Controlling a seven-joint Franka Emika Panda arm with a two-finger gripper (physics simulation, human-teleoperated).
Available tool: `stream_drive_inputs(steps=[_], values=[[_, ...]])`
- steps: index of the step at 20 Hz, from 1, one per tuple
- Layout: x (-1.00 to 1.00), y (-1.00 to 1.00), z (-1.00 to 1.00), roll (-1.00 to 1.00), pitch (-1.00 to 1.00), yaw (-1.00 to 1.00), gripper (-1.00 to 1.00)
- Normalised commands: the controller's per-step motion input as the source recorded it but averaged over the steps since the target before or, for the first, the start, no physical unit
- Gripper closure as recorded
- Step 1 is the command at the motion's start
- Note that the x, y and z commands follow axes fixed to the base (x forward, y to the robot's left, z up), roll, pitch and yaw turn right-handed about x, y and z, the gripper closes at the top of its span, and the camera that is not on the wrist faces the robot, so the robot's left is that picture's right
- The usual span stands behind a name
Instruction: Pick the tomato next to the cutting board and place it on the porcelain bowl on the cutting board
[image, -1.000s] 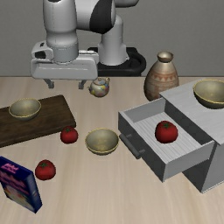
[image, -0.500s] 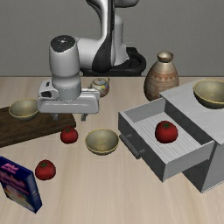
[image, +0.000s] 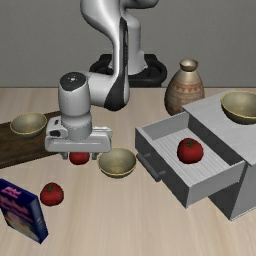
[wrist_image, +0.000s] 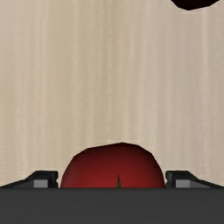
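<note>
A red tomato (image: 79, 157) lies on the wooden table just off the dark cutting board's (image: 18, 150) right end. My gripper (image: 77, 153) has come down over it, and the hand hides the top of the tomato in the exterior view. In the wrist view the tomato (wrist_image: 112, 166) sits between my two fingertips (wrist_image: 37, 179), which stand open on either side with a sliver of gap. The porcelain bowl (image: 28, 124) rests on the board, towards the exterior view's left of my hand.
A second bowl (image: 116, 161) sits just right of my gripper. Another tomato (image: 51, 194) and a blue box (image: 23, 211) lie in front. A grey cabinet's open drawer (image: 205, 172) holds a third tomato (image: 190, 150). A bowl (image: 240, 107) tops the cabinet and a vase (image: 185, 88) stands behind it.
My arm has swung forward from the back of the table and dropped down onto the tomato beside the board. Nothing on the table has moved.
</note>
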Motion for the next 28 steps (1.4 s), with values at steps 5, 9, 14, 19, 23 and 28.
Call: stream_drive_inputs(steps=[5, 9, 14, 19, 23, 28], values=[[0.00, 0.00, 0.00, 0.00, 0.00, 0.00, 1.00], [0.00, 0.00, 0.00, 0.00, 0.00, 0.00, 1.00], [0.00, 0.00, 0.40, 0.00, 0.00, 0.00, 1.00], [0.00, 0.00, 1.00, 0.00, 0.00, 0.00, 1.00], [0.00, 0.00, 1.00, 0.00, 0.00, 0.00, 1.00], [0.00, -1.00, 0.00, 0.00, 0.00, 0.00, 1.00]])
